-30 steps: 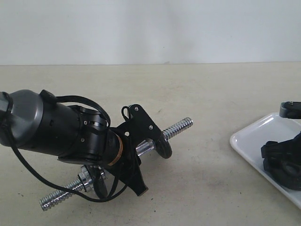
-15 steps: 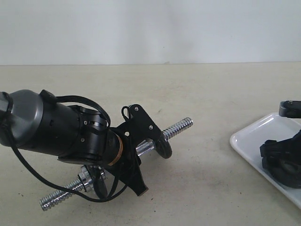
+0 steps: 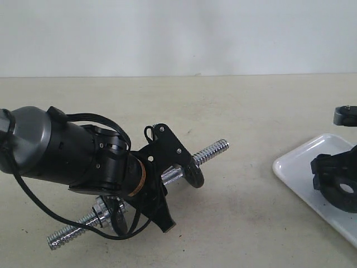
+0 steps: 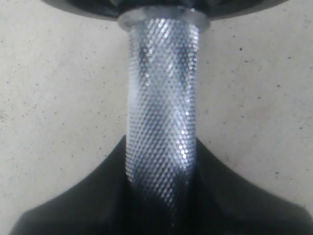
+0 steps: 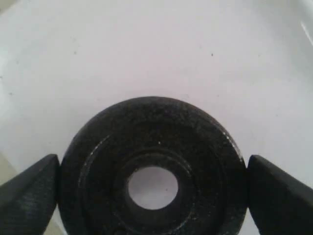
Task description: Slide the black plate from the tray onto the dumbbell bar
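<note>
The black plate (image 5: 154, 129) is at the right of the scene, over the glossy white tray (image 3: 293, 167). The right tool (image 5: 153, 188) is clamped across its rim, though we cannot tell whether the plate is clear of the tray. We judge it dense, rigid cast iron (grainy skin, raised rim, round centre hole). The rim should grip well, but its weight may make it swing. At the left, the left tool (image 3: 167, 178) is closed on the knurled steel dumbbell bar (image 3: 212, 149), whose threaded end tilts up toward the right.
</note>
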